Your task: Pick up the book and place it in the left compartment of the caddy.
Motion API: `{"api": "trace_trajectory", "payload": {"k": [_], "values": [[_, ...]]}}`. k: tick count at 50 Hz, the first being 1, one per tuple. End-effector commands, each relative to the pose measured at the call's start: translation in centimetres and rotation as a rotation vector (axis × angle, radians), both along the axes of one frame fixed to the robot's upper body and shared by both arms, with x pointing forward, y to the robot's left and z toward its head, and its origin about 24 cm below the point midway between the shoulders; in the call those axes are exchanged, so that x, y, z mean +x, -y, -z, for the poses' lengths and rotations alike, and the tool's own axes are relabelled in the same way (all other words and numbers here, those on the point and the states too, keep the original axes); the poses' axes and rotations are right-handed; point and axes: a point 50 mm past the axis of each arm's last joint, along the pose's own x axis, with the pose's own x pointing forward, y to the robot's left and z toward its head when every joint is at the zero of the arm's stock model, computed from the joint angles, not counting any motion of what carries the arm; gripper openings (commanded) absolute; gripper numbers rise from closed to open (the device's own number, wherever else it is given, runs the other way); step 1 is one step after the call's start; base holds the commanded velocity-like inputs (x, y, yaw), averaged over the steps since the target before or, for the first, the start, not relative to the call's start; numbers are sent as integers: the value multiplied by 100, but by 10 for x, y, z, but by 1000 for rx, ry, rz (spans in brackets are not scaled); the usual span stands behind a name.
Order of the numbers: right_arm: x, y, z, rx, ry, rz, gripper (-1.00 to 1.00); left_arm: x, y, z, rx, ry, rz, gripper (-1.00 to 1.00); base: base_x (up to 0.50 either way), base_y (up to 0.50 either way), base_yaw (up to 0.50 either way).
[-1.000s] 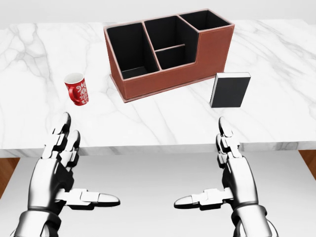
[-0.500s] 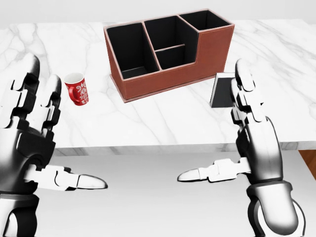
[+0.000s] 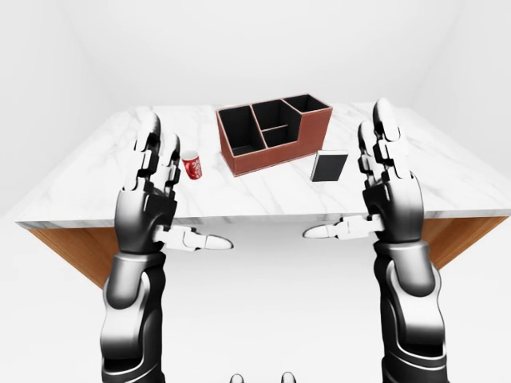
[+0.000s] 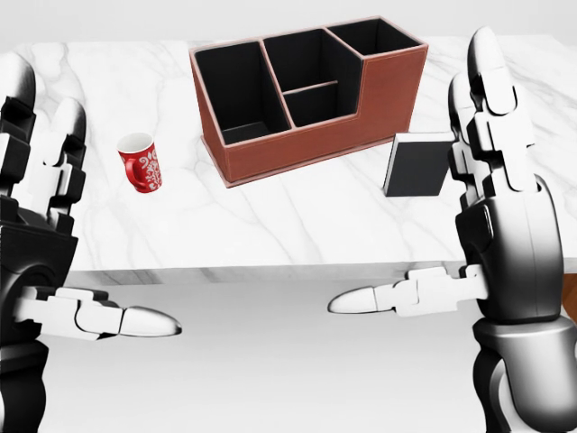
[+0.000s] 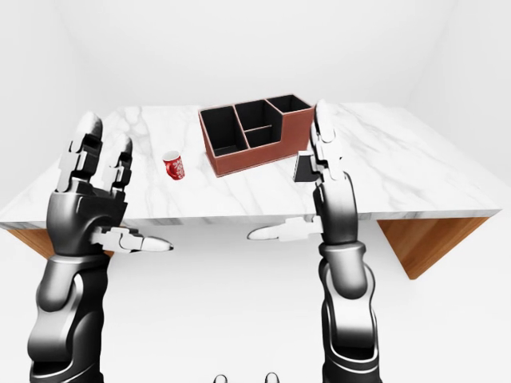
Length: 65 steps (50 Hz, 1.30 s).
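White room w/ plain walls (image 3: 80, 48) & floor (image 3: 263, 319); marble-top table (image 3: 96, 183), wood underside; even, diffuse light.

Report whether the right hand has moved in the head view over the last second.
Yes. The right hand has risen up the view: its fingertips were below the book, now they top it, level with the caddy.

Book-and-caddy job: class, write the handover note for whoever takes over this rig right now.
Left hand: open, raised, holding nothing.
Right hand: open, raised, holding nothing.
Book: lies on the marble table, to the right of the caddy in the head view, untouched.
Caddy: every compartment looks empty.
Red mug: to the caddy's left, not part of the job.
Done: nothing.
Left: grasp the book, set it in the left compartment.
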Motion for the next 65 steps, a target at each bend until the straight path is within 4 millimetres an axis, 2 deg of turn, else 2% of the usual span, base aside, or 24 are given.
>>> {"api": "trace_trajectory", "payload": {"k": [1,12,38,65], "values": [[-3,2,-3,4,16,3,100,0,-2,-2,5,9,-9,100,0,0,0],[-4,4,0,17,3,-6,100,0,-3,-2,1,8,-11,100,15,0,0],[-4,7,6,32,-27,-2,100,1,-1,2,13,-13,-11,100,37,0,0],[-11,1,-8,2,45,-7,100,-3,-3,3,23,-12,-22,100,40,0,0]]}}
